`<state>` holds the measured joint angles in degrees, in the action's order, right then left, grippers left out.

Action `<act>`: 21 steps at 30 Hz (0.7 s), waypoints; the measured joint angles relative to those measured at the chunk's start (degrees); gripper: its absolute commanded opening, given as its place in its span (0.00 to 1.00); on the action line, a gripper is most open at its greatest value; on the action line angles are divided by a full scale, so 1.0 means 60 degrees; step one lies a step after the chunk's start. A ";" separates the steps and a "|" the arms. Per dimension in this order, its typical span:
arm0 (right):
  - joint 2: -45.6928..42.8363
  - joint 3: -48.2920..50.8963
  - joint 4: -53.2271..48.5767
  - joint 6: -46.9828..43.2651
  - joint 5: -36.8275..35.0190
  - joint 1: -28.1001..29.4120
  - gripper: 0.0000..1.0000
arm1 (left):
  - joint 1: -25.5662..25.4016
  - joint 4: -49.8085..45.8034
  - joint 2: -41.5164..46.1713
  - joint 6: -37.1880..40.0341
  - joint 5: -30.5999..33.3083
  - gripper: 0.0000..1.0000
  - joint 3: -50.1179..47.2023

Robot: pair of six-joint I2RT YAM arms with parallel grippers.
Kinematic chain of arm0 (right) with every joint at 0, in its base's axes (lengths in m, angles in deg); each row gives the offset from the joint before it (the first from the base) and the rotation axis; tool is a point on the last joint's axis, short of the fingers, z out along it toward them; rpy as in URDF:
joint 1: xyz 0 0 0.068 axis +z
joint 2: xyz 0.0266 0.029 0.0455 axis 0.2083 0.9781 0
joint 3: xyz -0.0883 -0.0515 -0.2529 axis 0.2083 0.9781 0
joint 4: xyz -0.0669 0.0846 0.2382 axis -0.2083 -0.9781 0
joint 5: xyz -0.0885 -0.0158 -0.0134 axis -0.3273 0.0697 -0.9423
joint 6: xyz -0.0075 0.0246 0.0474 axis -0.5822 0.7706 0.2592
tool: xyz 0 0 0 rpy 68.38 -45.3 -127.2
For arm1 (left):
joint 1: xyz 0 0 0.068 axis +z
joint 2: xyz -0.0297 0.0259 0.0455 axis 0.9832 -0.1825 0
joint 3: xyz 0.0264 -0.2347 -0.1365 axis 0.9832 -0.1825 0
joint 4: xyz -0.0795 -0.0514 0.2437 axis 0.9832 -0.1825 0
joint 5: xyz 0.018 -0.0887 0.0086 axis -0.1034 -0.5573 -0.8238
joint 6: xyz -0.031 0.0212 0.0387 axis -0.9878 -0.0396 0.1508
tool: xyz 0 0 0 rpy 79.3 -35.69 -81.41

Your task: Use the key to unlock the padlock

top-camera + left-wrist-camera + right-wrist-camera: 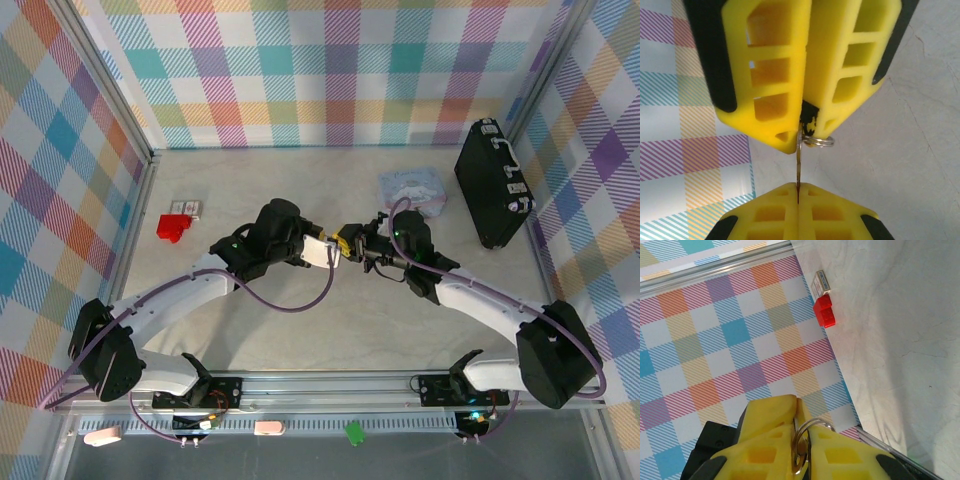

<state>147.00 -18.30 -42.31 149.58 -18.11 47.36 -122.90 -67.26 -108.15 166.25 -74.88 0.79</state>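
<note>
Above the middle of the table (pixel 300 325), tip against tip, the right gripper (pixel 352 243) closes on the ring end (pixel 809 116) and the left gripper (pixel 330 249) pinches the other end of the key (pixel 798 167). Its thin blade lies along the line between them and runs in between the right gripper's fingers

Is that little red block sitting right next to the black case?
No, the red block lies at the left side of the top view, while the black case lies far across at the right side.
</note>
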 measured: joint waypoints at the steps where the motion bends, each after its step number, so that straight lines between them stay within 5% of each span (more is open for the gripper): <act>1: 0.0022 -0.0018 -0.0004 -0.0004 0.0004 0.0000 0.10 | 0.0000 0.0004 0.0000 0.0000 0.0025 0.00 -0.0011; 6: 0.0051 -0.0055 -0.0004 0.0036 0.0000 0.0000 0.01 | 0.0000 0.0018 0.0000 -0.0033 0.0109 0.03 -0.0044; 14: 0.0044 -0.0055 -0.0098 -0.0044 -0.0091 0.0015 0.00 | 0.0004 0.0831 0.0073 -0.0729 0.0004 0.32 -0.0390; 17: -0.0106 -0.0051 -0.0470 -0.0404 -0.0270 -0.0113 0.00 | 0.0160 0.1322 0.0535 -0.1905 -0.0302 0.36 -0.0820; 21: -0.0630 0.0175 -0.0681 -0.1257 -0.0681 -0.0433 0.00 | 0.0980 0.1836 0.1599 -0.5508 -0.0546 0.37 -0.1024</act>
<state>143.22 -17.25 -46.40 142.04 -22.20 44.75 -117.02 -56.24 -98.55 133.21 -78.16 -5.35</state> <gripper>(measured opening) 0.051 0.359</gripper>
